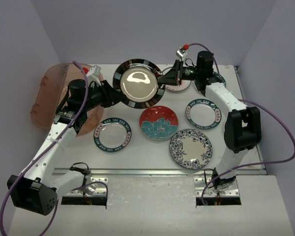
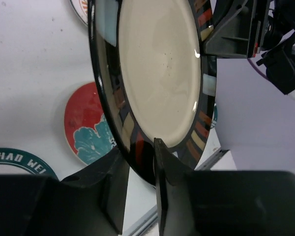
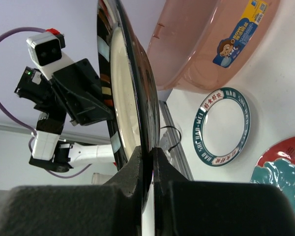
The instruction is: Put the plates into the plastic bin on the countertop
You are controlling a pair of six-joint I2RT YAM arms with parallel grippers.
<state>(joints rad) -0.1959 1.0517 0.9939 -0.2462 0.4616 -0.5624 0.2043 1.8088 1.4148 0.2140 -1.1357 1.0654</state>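
A black-rimmed plate (image 1: 137, 83) with a cream centre is held roughly flat above the countertop (image 1: 147, 156). My left gripper (image 1: 117, 93) is closing on its left rim and my right gripper (image 1: 166, 78) is shut on its right rim. In the left wrist view the fingers (image 2: 160, 172) sit on either side of the plate (image 2: 157, 69). In the right wrist view the jaws pinch the plate's edge (image 3: 123, 98). The reddish-brown plastic bin (image 1: 46, 98) stands at the far left and also shows in the right wrist view (image 3: 206, 44).
On the countertop lie a teal-rimmed lettered plate (image 1: 112, 136), a red-and-teal floral plate (image 1: 159, 123), a second lettered plate (image 1: 203, 114) and a blue floral plate (image 1: 191, 148). Another plate (image 1: 181, 86) is partly hidden under my right gripper. The metal front rail (image 1: 157, 172) runs along the near edge.
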